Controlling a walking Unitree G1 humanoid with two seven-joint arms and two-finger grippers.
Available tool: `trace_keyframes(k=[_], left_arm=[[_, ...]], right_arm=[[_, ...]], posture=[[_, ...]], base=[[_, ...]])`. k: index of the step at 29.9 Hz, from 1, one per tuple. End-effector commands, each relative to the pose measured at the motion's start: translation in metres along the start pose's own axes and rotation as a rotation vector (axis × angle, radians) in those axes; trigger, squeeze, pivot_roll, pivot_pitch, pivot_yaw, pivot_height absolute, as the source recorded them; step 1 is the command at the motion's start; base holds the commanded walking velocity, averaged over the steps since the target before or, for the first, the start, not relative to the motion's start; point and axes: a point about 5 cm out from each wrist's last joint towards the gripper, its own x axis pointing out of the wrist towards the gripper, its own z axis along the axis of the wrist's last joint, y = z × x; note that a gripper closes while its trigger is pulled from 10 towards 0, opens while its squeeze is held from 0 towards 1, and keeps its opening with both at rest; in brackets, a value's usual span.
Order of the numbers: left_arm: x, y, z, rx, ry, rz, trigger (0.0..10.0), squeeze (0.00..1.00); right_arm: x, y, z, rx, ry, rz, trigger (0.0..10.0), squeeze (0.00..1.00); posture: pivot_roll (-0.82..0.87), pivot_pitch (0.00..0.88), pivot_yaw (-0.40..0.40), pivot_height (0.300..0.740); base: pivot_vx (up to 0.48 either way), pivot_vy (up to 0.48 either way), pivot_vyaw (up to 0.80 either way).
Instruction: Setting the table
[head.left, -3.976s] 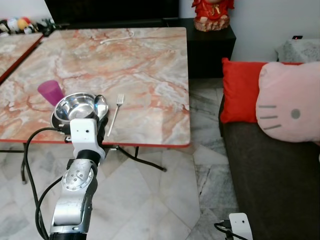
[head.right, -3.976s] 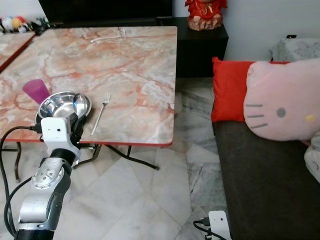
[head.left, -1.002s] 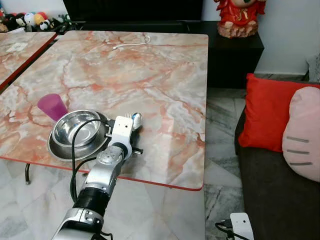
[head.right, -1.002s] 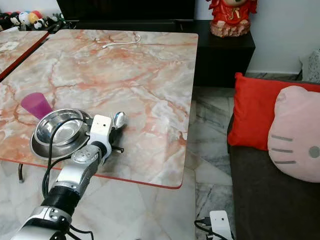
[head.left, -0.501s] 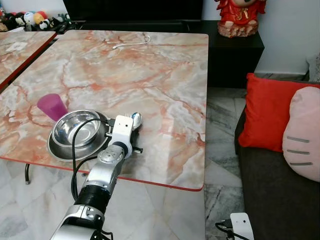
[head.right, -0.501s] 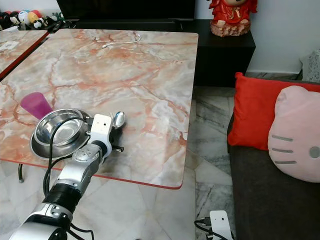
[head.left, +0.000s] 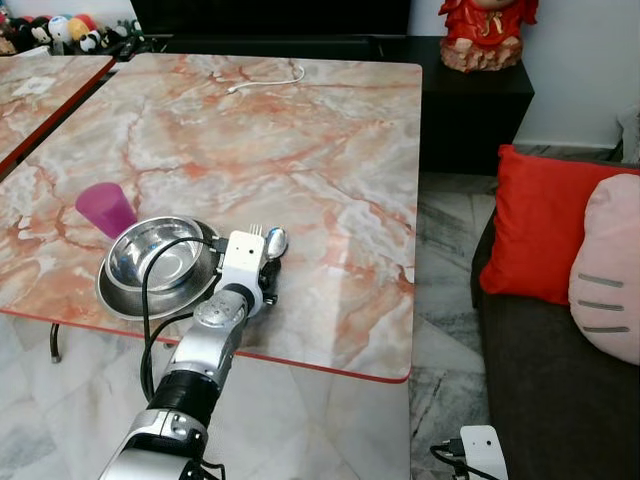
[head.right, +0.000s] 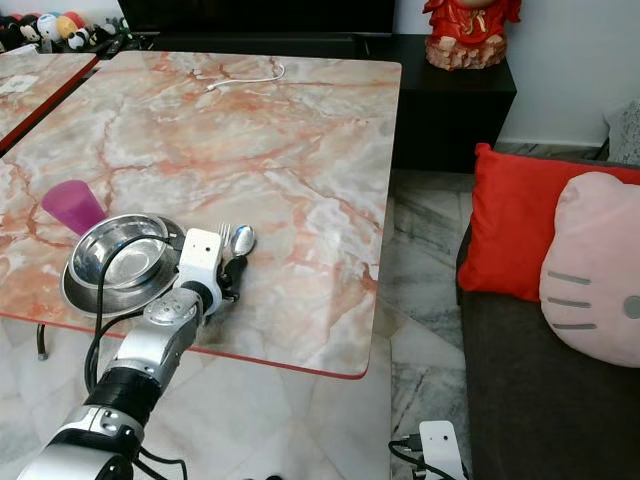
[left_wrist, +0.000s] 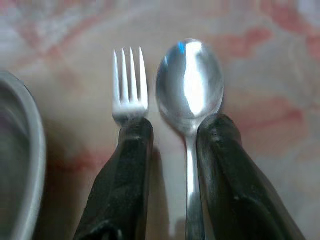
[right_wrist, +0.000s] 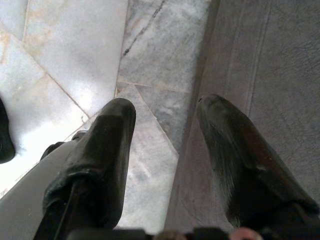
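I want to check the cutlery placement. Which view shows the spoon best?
The left wrist view: the spoon lies large and sharp beside the fork, its handle between the open left gripper fingers. Both eye views show it small, partly hidden by the wrist.

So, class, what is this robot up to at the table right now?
It is setting a place. The left gripper is low over the marble table, its open fingers straddling the handle of a spoon that lies beside a fork. Both lie just right of a steel bowl on a plate, with a purple cup beyond. The right gripper hangs idle, open, over the floor by the sofa.
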Motion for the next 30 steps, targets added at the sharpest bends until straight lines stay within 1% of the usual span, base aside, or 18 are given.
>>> trace_keyframes(k=[1, 4, 7, 8, 10, 11, 12, 13, 14, 17, 18, 20, 21, 23, 26, 27, 30], left_arm=[[-0.004, 0.006, 0.015, 0.009, -0.079, 0.015, 10.0, 0.0], [-0.009, 0.005, 0.024, -0.014, -0.13, 0.003, 10.0, 0.0], [-0.015, 0.0, 0.03, -0.019, -0.171, -0.028, 10.0, 0.0], [-0.019, -0.001, 0.034, -0.025, -0.199, -0.04, 10.0, 0.0], [-0.03, 0.0, 0.042, -0.028, -0.275, -0.025, 10.0, 0.0], [-0.03, 0.0, 0.042, -0.028, -0.275, -0.025, 10.0, 0.0], [-0.041, 0.006, 0.044, -0.024, -0.323, 0.023, 10.0, 0.0], [-0.047, 0.011, 0.043, 0.004, -0.344, 0.057, 10.0, 0.0], [-0.05, 0.013, 0.043, 0.026, -0.356, 0.078, 10.0, 0.0], [-0.066, 0.023, 0.038, 0.137, -0.395, 0.162, 10.0, 0.0], [-0.071, 0.025, 0.036, 0.161, -0.402, 0.18, 10.0, 0.0], [-0.085, 0.033, 0.037, 0.212, -0.427, 0.259, 10.0, 0.0], [-0.091, 0.036, 0.038, 0.224, -0.433, 0.3, 10.0, 0.0], [-0.096, 0.04, 0.037, 0.229, -0.433, 0.345, 10.0, 0.0], [-0.099, 0.044, 0.033, 0.237, -0.414, 0.386, 10.0, 0.0], [-0.103, 0.049, 0.026, 0.229, -0.382, 0.433, 10.0, 0.0], [-0.104, 0.049, 0.023, 0.208, -0.365, 0.449, 10.0, 0.0]], right_arm=[[-0.002, 0.002, -0.008, -0.005, 0.03, 0.004, 10.0, 0.0], [-0.002, 0.002, -0.008, -0.007, 0.03, 0.004, 10.0, 0.0], [-0.002, 0.002, -0.008, -0.01, 0.031, 0.006, 10.0, 0.0], [-0.002, 0.002, -0.009, -0.012, 0.032, 0.006, 10.0, 0.0], [-0.002, 0.002, -0.009, -0.011, 0.032, 0.006, 10.0, 0.0], [-0.002, 0.002, -0.009, -0.011, 0.032, 0.006, 10.0, 0.0], [-0.002, 0.002, -0.009, -0.01, 0.033, 0.005, 10.0, 0.0], [-0.002, 0.002, -0.009, -0.01, 0.033, 0.004, 10.0, 0.0], [-0.002, 0.002, -0.009, -0.01, 0.033, 0.004, 10.0, 0.0], [-0.002, 0.002, -0.009, -0.01, 0.033, 0.004, 10.0, 0.0], [-0.002, 0.002, -0.009, -0.011, 0.033, 0.004, 10.0, 0.0], [-0.002, 0.001, -0.009, -0.013, 0.033, 0.005, 10.0, 0.0], [-0.002, 0.001, -0.009, -0.015, 0.032, 0.005, 10.0, 0.0], [-0.002, 0.001, -0.009, -0.017, 0.032, 0.006, 10.0, 0.0], [-0.002, 0.001, -0.009, -0.019, 0.032, 0.007, 10.0, 0.0], [-0.002, 0.001, -0.009, -0.02, 0.031, 0.007, 10.0, 0.0], [-0.002, 0.001, -0.009, -0.02, 0.031, 0.006, 10.0, 0.0]], posture=[[-0.08, 0.133, 0.053, 0.74], [-0.07, 0.135, 0.053, 0.74], [-0.07, 0.135, 0.053, 0.74], [-0.07, 0.136, 0.055, 0.74], [-0.08, 0.134, 0.057, 0.74], [-0.08, 0.134, 0.057, 0.74], [-0.07, 0.133, 0.06, 0.74], [-0.07, 0.133, 0.06, 0.74], [-0.07, 0.133, 0.06, 0.74], [-0.07, 0.134, 0.058, 0.74], [-0.07, 0.134, 0.058, 0.74], [-0.07, 0.13, 0.054, 0.74], [-0.07, 0.128, 0.053, 0.74], [-0.07, 0.126, 0.052, 0.74], [-0.07, 0.123, 0.052, 0.74], [-0.08, 0.113, 0.054, 0.74], [-0.08, 0.105, 0.056, 0.74]], base=[[0.0, 0.0, 0.0], [0.0, 0.0, 0.0], [0.0, 0.0, 0.0], [0.0, 0.0, 0.0], [0.0, 0.0, 0.0], [0.0, 0.0, 0.0], [0.0, 0.0, 0.0], [0.0, 0.0, 0.0], [0.0, 0.0, 0.0], [0.0, 0.0, 0.0], [0.0, 0.0, 0.0], [0.0, 0.0, 0.0], [0.0, 0.0, 0.0], [0.0, 0.0, 0.0], [0.0, 0.375, 0.0], [0.0, 0.48, 0.0], [0.0, 0.48, 0.0]])
